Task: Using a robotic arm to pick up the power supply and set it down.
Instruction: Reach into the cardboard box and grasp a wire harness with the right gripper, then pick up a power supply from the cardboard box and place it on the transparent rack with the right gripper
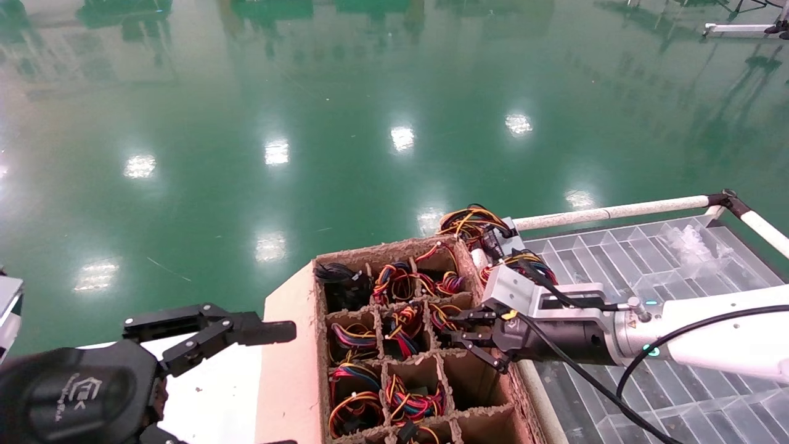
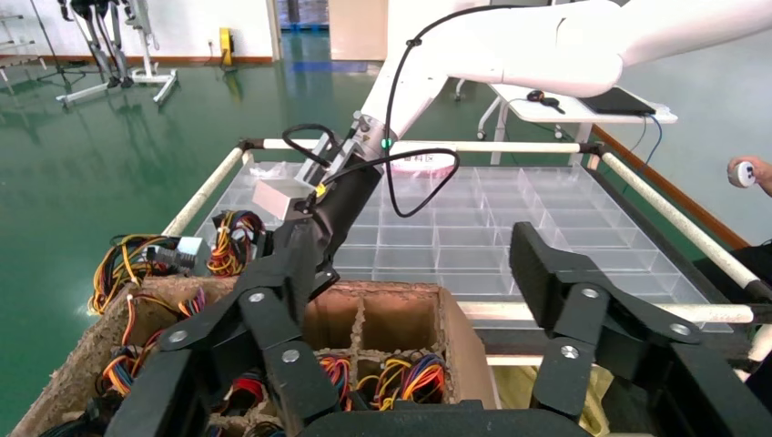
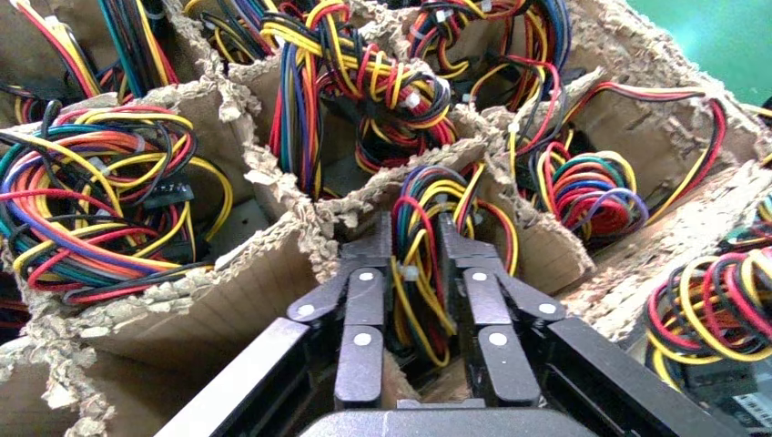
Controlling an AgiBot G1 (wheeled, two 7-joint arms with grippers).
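Note:
My right gripper reaches into a cell of the brown cardboard divider box. In the right wrist view it is closing on the red, yellow and black wire bundle of a power supply. That supply's metal body stays hidden down in the cell. Another power supply, silver with orange and yellow wires, lies just beyond the box's far corner and shows as well in the left wrist view. My left gripper is parked open at the near left, holding nothing.
Most cells of the box hold coloured wire bundles; two cells near the right wall are bare. A clear plastic compartment tray with a white rail lies to the right. Green floor lies beyond.

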